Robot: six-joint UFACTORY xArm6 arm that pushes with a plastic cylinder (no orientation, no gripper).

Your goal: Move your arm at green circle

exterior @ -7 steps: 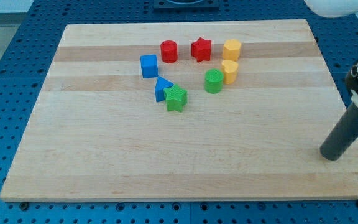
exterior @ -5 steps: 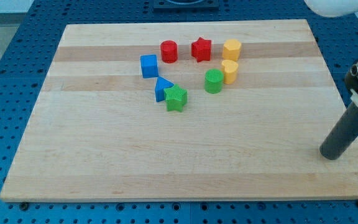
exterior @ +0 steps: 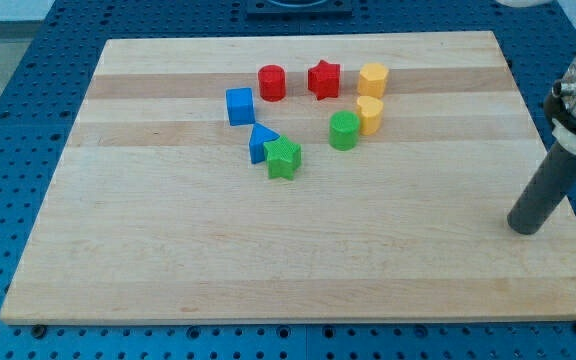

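The green circle [exterior: 344, 131] stands on the wooden board [exterior: 268, 250], right of centre in the upper half, touching the yellow heart block [exterior: 370, 114] at its upper right. My tip [exterior: 525, 229] rests on the board near its right edge, far to the right of and below the green circle. No block touches the tip.
Around the green circle are a yellow hexagon [exterior: 373, 79], a red star [exterior: 323, 79], a red cylinder [exterior: 272, 82], a blue cube [exterior: 239, 106], a blue triangle [exterior: 261, 142] and a green star [exterior: 283, 159].
My tip has shifted slightly up and to the left along the right edge. The blocks have not moved.
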